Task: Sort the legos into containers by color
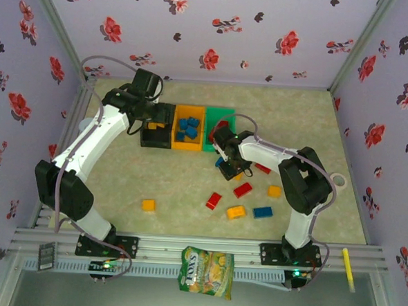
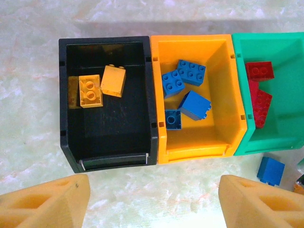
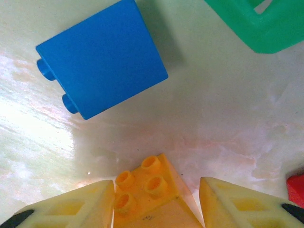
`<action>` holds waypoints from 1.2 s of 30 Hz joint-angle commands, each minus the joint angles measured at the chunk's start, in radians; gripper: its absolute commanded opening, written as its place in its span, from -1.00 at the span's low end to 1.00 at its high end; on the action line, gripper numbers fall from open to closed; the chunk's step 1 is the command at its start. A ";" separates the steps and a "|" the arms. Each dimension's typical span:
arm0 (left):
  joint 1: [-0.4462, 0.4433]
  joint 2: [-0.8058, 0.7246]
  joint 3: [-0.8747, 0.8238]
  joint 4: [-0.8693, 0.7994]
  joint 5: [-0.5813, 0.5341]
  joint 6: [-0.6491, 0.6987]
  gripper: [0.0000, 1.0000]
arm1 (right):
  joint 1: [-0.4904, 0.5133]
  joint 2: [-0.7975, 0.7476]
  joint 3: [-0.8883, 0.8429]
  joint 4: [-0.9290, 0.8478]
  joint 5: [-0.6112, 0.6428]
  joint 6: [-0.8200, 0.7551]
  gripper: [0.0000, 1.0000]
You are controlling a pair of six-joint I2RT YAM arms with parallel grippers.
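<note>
Right jaws flank yellow lego [image 3: 147,194], table [image 3: 213,118] open

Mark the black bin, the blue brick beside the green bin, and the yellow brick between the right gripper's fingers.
black bin [image 2: 114,128], left wrist view, bare part of floor.
blue brick [image 3: 102,59], right wrist view, flat side face.
yellow brick [image 3: 147,190], right wrist view, studded top.
</note>
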 commanded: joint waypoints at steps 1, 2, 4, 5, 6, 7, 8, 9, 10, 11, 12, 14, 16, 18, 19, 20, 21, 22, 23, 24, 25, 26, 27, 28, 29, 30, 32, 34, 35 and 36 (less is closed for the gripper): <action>0.008 -0.028 -0.012 -0.018 -0.019 0.007 0.45 | -0.005 -0.006 -0.011 -0.008 0.013 -0.005 -0.03; 0.008 -0.029 -0.013 -0.018 -0.019 0.007 0.45 | -0.007 -0.006 -0.013 -0.007 0.013 -0.003 -0.06; 0.008 -0.030 -0.015 -0.017 -0.019 0.005 0.45 | -0.010 -0.004 -0.015 -0.010 0.019 0.001 -0.12; 0.008 -0.030 -0.016 -0.017 -0.020 0.005 0.45 | -0.011 -0.003 -0.014 -0.012 0.021 0.003 -0.16; 0.009 -0.032 -0.017 -0.016 -0.020 0.005 0.45 | -0.012 -0.002 -0.014 -0.012 0.021 0.003 -0.19; 0.009 -0.032 -0.020 -0.015 -0.019 0.005 0.45 | -0.013 -0.004 -0.013 -0.010 0.021 0.005 -0.22; 0.009 -0.033 -0.022 -0.016 -0.020 0.005 0.45 | -0.015 -0.004 -0.014 -0.009 0.020 0.007 -0.26; 0.008 -0.035 -0.023 -0.016 -0.019 0.005 0.45 | -0.017 -0.006 -0.012 -0.009 0.018 0.007 -0.28; 0.008 -0.038 -0.024 -0.016 -0.019 0.005 0.45 | -0.019 -0.008 -0.010 -0.009 0.016 0.009 -0.29; 0.008 -0.041 -0.026 -0.016 -0.019 0.005 0.45 | -0.021 -0.011 -0.008 -0.007 0.015 0.009 -0.32; 0.009 -0.044 -0.028 -0.016 -0.020 0.005 0.45 | -0.023 -0.015 -0.005 -0.006 0.012 0.010 -0.34; 0.008 -0.052 -0.032 -0.017 -0.021 0.005 0.45 | -0.028 -0.027 0.000 -0.003 0.004 0.018 -0.36; 0.010 -0.062 -0.032 -0.017 -0.023 0.005 0.45 | -0.035 -0.040 0.010 -0.003 -0.006 0.025 -0.37; 0.010 -0.070 -0.035 -0.019 -0.026 0.005 0.45 | -0.038 -0.052 0.023 -0.001 -0.021 0.033 -0.38; 0.012 -0.075 -0.035 -0.020 -0.027 0.005 0.45 | -0.039 -0.060 0.036 -0.004 -0.030 0.038 -0.38; 0.013 -0.080 -0.035 -0.022 -0.028 0.005 0.45 | -0.039 -0.066 0.050 -0.005 -0.043 0.044 -0.39; 0.013 -0.085 -0.035 -0.023 -0.029 0.004 0.45 | -0.039 -0.070 0.061 -0.006 -0.057 0.048 -0.40; 0.013 -0.089 -0.034 -0.025 -0.031 0.003 0.45 | -0.039 -0.077 0.080 -0.002 -0.078 0.056 -0.40; 0.014 -0.094 -0.034 -0.028 -0.032 0.002 0.45 | -0.039 -0.084 0.098 0.004 -0.102 0.064 -0.40; 0.014 -0.098 -0.036 -0.031 -0.037 0.000 0.45 | -0.039 -0.088 0.114 0.011 -0.119 0.073 -0.40; 0.014 -0.104 -0.038 -0.034 -0.039 -0.002 0.45 | -0.039 -0.091 0.134 0.024 -0.134 0.087 -0.40; 0.015 -0.111 -0.042 -0.035 -0.042 -0.002 0.45 | -0.039 -0.094 0.148 0.043 -0.159 0.097 -0.40; 0.017 -0.118 -0.047 -0.038 -0.046 -0.002 0.45 | -0.038 -0.091 0.166 0.058 -0.179 0.105 -0.40; 0.018 -0.125 -0.056 -0.038 -0.051 -0.002 0.46 | -0.036 -0.086 0.190 0.073 -0.191 0.117 -0.40; 0.019 -0.132 -0.065 -0.039 -0.056 -0.004 0.46 | -0.033 -0.079 0.215 0.089 -0.202 0.129 -0.41; 0.021 -0.138 -0.075 -0.041 -0.058 -0.008 0.46 | -0.032 -0.071 0.235 0.103 -0.205 0.138 -0.41; 0.029 -0.151 -0.093 -0.045 -0.060 -0.020 0.45 | -0.020 -0.057 0.276 0.155 -0.198 0.164 -0.42; 0.032 -0.168 -0.107 -0.049 -0.061 -0.026 0.46 | -0.009 -0.044 0.308 0.208 -0.196 0.184 -0.43; 0.031 -0.178 -0.111 -0.054 -0.066 -0.031 0.46 | -0.004 -0.036 0.325 0.240 -0.206 0.197 -0.43; 0.033 -0.186 -0.117 -0.058 -0.071 -0.036 0.46 | -0.002 -0.028 0.341 0.263 -0.213 0.208 -0.44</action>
